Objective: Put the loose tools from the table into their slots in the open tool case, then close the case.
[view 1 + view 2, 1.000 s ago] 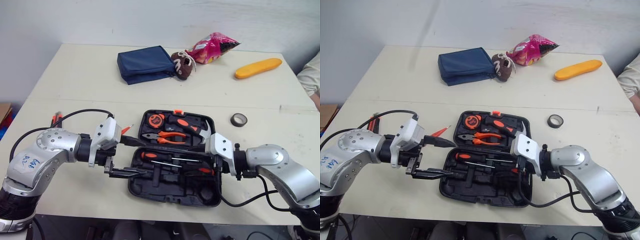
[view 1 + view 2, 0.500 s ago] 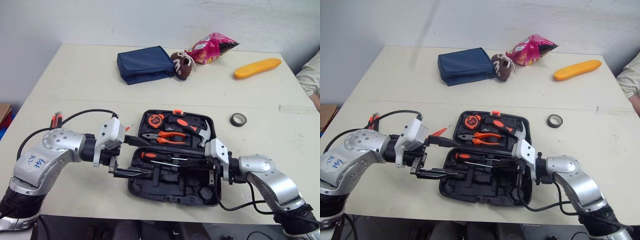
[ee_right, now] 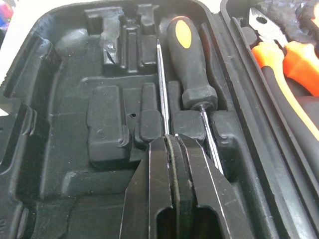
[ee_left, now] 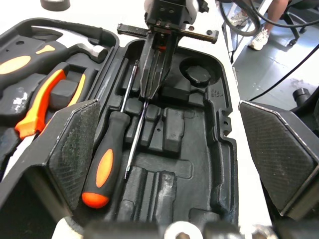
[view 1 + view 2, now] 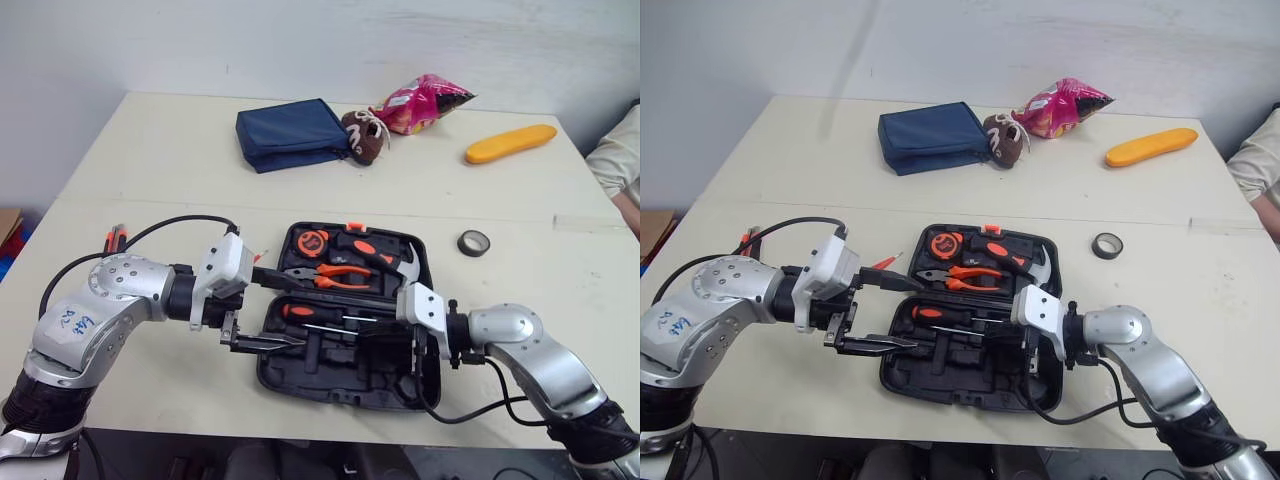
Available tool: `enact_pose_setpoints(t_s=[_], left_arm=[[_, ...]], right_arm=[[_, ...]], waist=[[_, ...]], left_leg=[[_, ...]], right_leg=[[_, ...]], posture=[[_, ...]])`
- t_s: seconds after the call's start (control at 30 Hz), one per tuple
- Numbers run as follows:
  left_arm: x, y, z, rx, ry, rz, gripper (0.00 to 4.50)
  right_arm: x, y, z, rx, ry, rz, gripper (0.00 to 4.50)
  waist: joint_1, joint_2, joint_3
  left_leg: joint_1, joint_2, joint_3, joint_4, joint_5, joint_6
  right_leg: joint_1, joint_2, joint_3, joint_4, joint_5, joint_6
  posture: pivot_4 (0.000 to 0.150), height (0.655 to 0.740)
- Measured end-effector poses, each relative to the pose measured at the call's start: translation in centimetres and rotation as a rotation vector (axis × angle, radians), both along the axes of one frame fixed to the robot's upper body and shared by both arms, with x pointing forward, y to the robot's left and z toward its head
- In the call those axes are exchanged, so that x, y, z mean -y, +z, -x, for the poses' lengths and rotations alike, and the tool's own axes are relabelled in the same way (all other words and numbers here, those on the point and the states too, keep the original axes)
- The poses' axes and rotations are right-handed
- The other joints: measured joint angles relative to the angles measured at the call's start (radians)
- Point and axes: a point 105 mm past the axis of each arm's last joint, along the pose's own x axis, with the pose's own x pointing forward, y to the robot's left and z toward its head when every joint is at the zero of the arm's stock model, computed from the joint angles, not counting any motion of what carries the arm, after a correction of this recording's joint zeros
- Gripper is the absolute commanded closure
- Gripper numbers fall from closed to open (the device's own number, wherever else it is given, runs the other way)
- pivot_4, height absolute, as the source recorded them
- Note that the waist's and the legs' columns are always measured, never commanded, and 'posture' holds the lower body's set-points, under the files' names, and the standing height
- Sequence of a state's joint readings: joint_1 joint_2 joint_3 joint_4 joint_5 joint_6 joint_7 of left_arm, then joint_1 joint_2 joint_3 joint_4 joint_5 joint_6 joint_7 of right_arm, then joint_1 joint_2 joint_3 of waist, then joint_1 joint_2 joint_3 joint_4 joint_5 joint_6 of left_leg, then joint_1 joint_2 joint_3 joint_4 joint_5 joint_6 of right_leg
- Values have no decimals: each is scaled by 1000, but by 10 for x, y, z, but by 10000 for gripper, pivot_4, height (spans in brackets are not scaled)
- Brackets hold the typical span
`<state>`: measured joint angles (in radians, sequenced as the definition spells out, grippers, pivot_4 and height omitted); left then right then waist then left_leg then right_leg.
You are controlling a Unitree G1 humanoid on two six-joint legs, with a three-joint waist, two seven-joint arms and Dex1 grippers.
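Observation:
The black tool case (image 5: pixel 300 378) lies open at the table's near edge. Its far half holds orange pliers (image 5: pixel 335 272), a tape measure (image 5: pixel 313 240) and a hammer (image 5: pixel 405 262). In the near half lie an orange-handled screwdriver (image 4: pixel 102 164) and a thin screwdriver (image 3: pixel 161 84). My right gripper (image 3: pixel 170 142) is shut, low in the near half, its tips over the thin screwdriver's handle end; I cannot tell whether they pinch it. My left gripper (image 5: pixel 268 312) is open at the case's left edge, with nothing between its fingers. A small red tool (image 5: pixel 885 261) lies on the table just left of the case.
At the far side lie a blue pouch (image 5: pixel 290 132), a brown toy shoe (image 5: pixel 362 135), a pink snack bag (image 5: pixel 420 102) and a yellow-orange object (image 5: pixel 510 143). A tape roll (image 5: pixel 473 242) sits right of the case. A person's sleeve (image 5: pixel 615 165) shows at the right edge.
My right gripper has shut and slid leftward, deeper into the case's near half, covering the thin screwdriver's handle. The left gripper has edged right toward the case and stays open.

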<state>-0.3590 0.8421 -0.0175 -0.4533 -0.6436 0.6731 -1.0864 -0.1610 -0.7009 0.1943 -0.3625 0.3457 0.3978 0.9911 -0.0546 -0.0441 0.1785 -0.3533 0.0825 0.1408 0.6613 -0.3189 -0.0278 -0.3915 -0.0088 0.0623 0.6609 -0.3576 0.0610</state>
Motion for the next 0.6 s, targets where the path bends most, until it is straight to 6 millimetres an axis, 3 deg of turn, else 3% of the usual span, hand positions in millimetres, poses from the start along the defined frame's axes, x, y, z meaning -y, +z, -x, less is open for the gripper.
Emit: enact_pose_setpoints(t_s=[0.07,0.17,0.2,0.27,0.4,0.47,0.6], left_arm=[[-3,-2,-2,-22,52,39,0],[-21,-5,-8,-53,203,100,0],[-26,-3,-9,-50,246,125,0],[-43,-3,-11,-60,365,167,0],[-132,-20,-4,-110,871,280,0],[-181,-26,14,-107,1114,297,0],[-231,-30,41,-67,1326,278,0]], right_arm=[[4,4,6,-31,-29,-55,44768],[23,27,9,-15,-115,-130,44768],[31,34,10,-10,-144,-140,38602],[49,40,17,-24,-204,-147,32337],[123,46,18,-33,-521,-155,12232],[164,49,18,-16,-683,-160,1614],[202,50,22,-3,-816,-163,296]], waist=[[2,2,1],[1,3,2],[0,3,2],[1,4,2],[-8,3,3],[-6,2,3],[2,2,3]], left_leg=[[-2,0,0,0,0,0],[-4,0,-1,0,-1,1],[-3,0,-1,0,-1,1],[-2,0,-2,0,-1,1],[-2,1,-1,-3,-1,1],[-1,0,-1,-3,-2,1],[0,-1,-1,-4,-4,4]], right_leg=[[-2,0,0,0,0,0],[-3,0,0,0,0,0],[-3,-1,0,0,0,0],[-1,0,-1,-1,0,0],[-1,0,0,-3,0,0],[0,0,-1,-3,-1,-1],[1,-2,-1,-4,-1,-2]], posture=[[1500,7400],[1500,7400],[1500,7400],[1500,7400],[1500,7400],[1500,7400],[1500,7400]])
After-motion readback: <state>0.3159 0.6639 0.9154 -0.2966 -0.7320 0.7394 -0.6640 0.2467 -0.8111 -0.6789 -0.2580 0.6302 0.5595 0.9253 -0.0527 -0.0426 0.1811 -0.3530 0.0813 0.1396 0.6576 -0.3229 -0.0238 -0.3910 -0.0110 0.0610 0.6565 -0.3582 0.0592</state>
